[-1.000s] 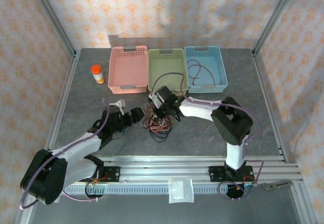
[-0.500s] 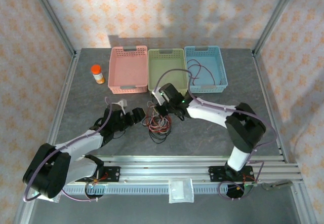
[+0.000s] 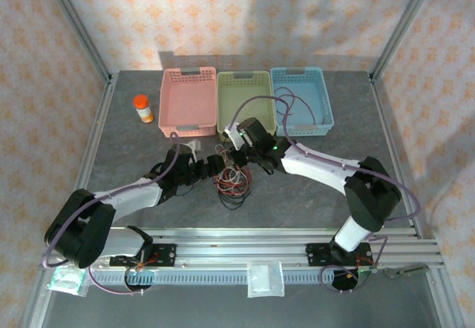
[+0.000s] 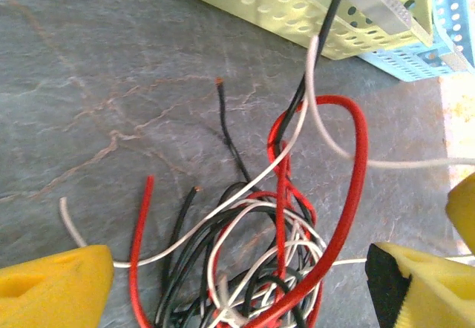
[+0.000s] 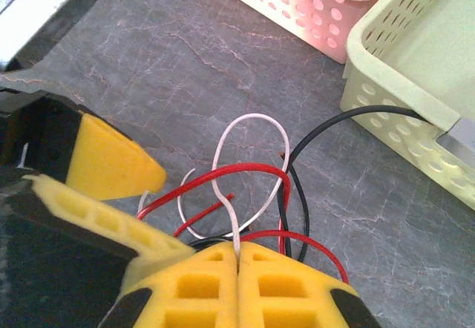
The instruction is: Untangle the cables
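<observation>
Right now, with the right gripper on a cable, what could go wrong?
The right gripper is shut on the white cable, which crosses red cable loops: pulling may tighten the tangle. The open left gripper straddles that tangle close by, so the grippers might collide. The black cable runs to the green basket and might snag there.

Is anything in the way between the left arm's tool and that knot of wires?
Nothing visible. The left tool is open, and the cables lie on the table right between its fingers. The right tool is shut on a white cable beyond the pile, not in between.
</observation>
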`<move>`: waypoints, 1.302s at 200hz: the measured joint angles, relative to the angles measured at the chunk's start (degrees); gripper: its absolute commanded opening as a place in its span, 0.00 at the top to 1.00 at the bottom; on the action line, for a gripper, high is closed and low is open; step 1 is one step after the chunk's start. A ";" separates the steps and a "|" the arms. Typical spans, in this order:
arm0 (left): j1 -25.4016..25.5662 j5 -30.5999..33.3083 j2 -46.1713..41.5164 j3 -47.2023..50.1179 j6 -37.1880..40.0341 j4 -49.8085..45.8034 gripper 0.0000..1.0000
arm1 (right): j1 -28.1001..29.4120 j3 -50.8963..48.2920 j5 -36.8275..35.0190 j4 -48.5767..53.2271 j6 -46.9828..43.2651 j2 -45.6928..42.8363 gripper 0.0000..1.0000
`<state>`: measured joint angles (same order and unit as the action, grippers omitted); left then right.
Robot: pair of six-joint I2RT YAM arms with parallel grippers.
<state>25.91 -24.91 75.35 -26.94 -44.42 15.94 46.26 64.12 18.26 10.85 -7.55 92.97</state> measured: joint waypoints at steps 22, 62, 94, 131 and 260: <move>-0.02 0.59 1.36 -0.20 -0.17 0.20 0.10 | 0.00 0.13 0.28 0.74 0.00 -1.05 1.00; -0.02 2.21 4.09 -0.37 -0.72 0.20 0.10 | 0.00 0.72 0.92 2.12 0.00 -4.42 1.00; 0.24 2.89 5.62 -0.72 -0.70 0.22 0.10 | 0.00 2.49 1.33 2.95 0.00 -7.34 1.00; 1.42 3.13 6.95 -1.25 -0.70 0.28 0.10 | 0.00 4.04 1.51 3.61 0.02 -10.10 1.00; 3.45 6.86 8.59 -2.99 -0.48 -1.11 0.10 | 0.00 10.88 0.83 6.32 -0.22 -16.26 1.00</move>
<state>29.36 -18.04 83.94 -29.93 -44.91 14.83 46.26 75.00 19.09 17.17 -7.77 76.71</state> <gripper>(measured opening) 0.898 0.044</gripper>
